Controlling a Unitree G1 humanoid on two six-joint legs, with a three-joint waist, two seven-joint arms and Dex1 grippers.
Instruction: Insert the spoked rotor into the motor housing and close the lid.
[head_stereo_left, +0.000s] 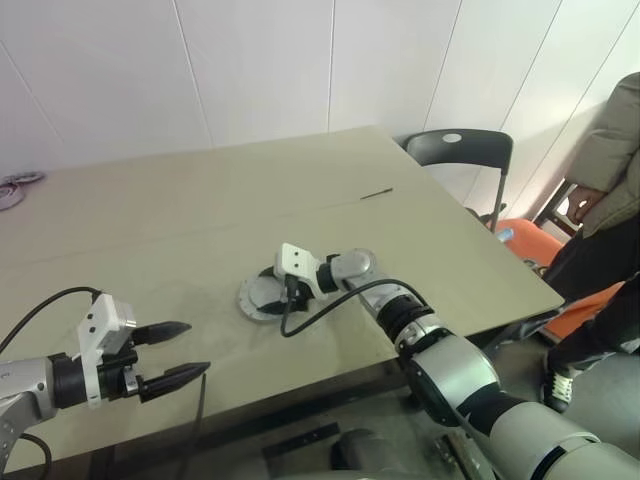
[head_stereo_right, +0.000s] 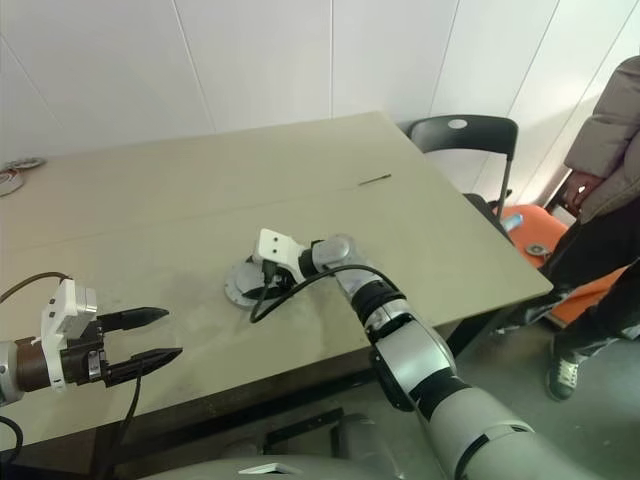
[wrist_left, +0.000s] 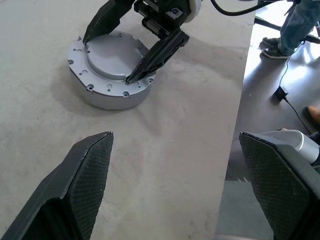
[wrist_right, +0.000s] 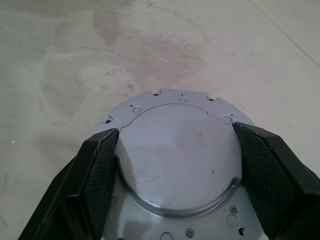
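Observation:
The flat grey lid (wrist_right: 175, 165) lies on top of the round motor housing (wrist_left: 112, 102) near the middle of the table (head_stereo_left: 200, 200). My right gripper (wrist_right: 175, 130) reaches in from the right. Its two black fingers press on opposite sides of the lid's raised round part, so it is shut on the lid. My left gripper (head_stereo_left: 195, 348) hovers open and empty over the table's front left, well short of the housing (head_stereo_left: 250, 298). The spoked rotor is hidden, and so is the inside of the housing.
A black chair (head_stereo_left: 460, 150) stands past the table's far right corner. A person (head_stereo_left: 610, 200) stands at the right beside something orange (head_stereo_left: 530, 245). A thin dark strip (head_stereo_left: 376, 193) lies on the far table. Cables (head_stereo_left: 15, 185) rest at the far left edge.

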